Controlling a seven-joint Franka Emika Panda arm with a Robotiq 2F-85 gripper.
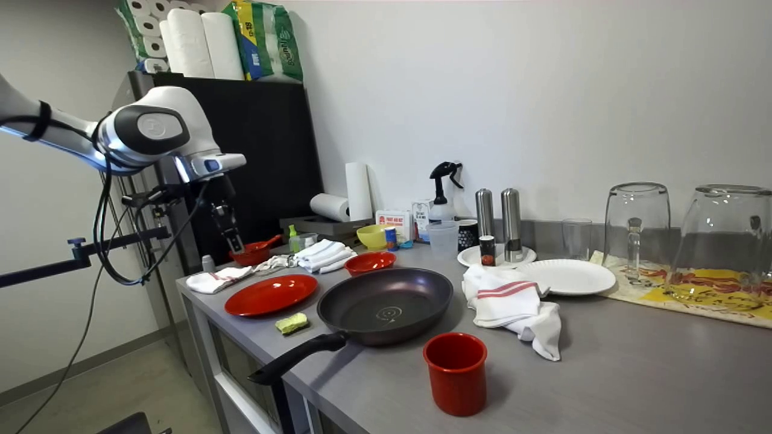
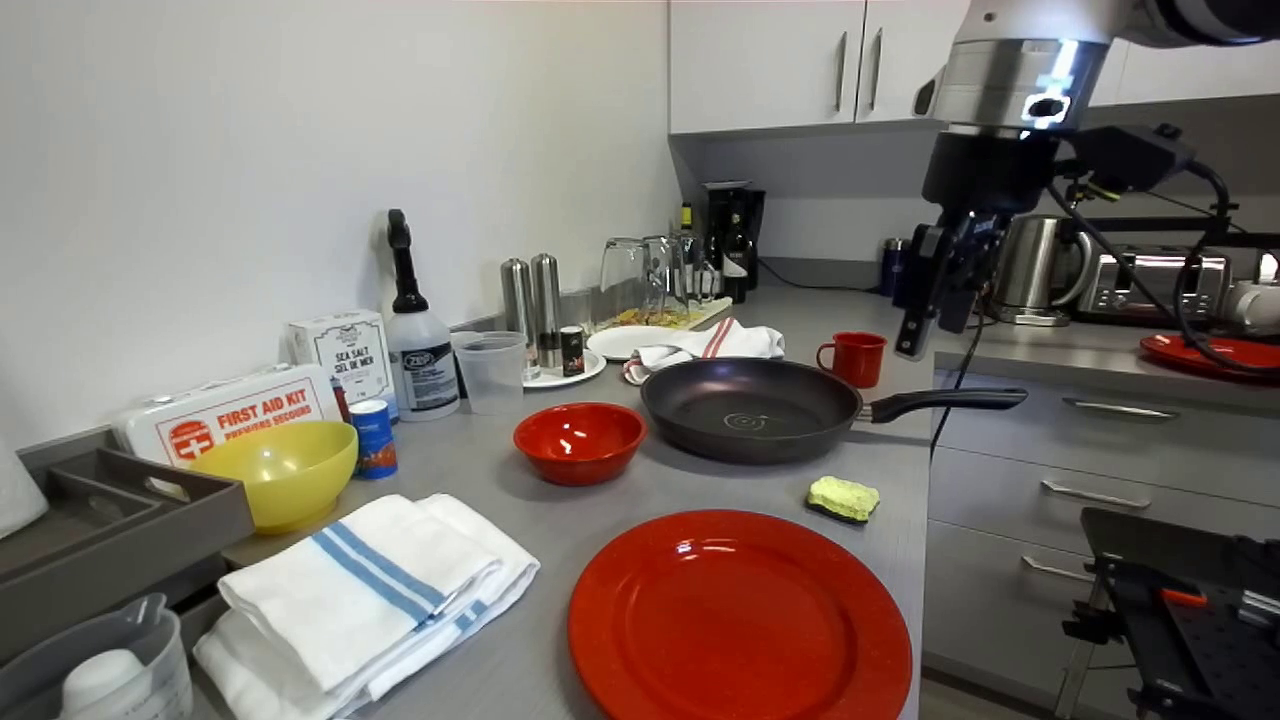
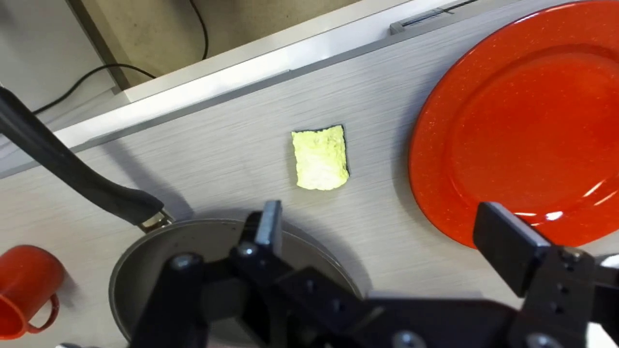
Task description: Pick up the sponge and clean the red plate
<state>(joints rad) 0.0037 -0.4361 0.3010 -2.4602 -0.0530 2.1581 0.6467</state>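
A small yellow sponge with a dark underside lies flat on the grey counter, near its front edge. It shows in both exterior views as well, the sponge sitting between the pan and the red plate. That glossy round plate rests face up, apart from the sponge. My gripper hangs high above the counter with its jaws wide apart and nothing between them. In the wrist view the sponge appears beyond the gap between the fingertips, not touched. An exterior view has the gripper pointing downward.
A black frying pan stands beside the sponge, its handle reaching past the counter edge. Around them are a red cup, a small red bowl, folded towels and a yellow bowl.
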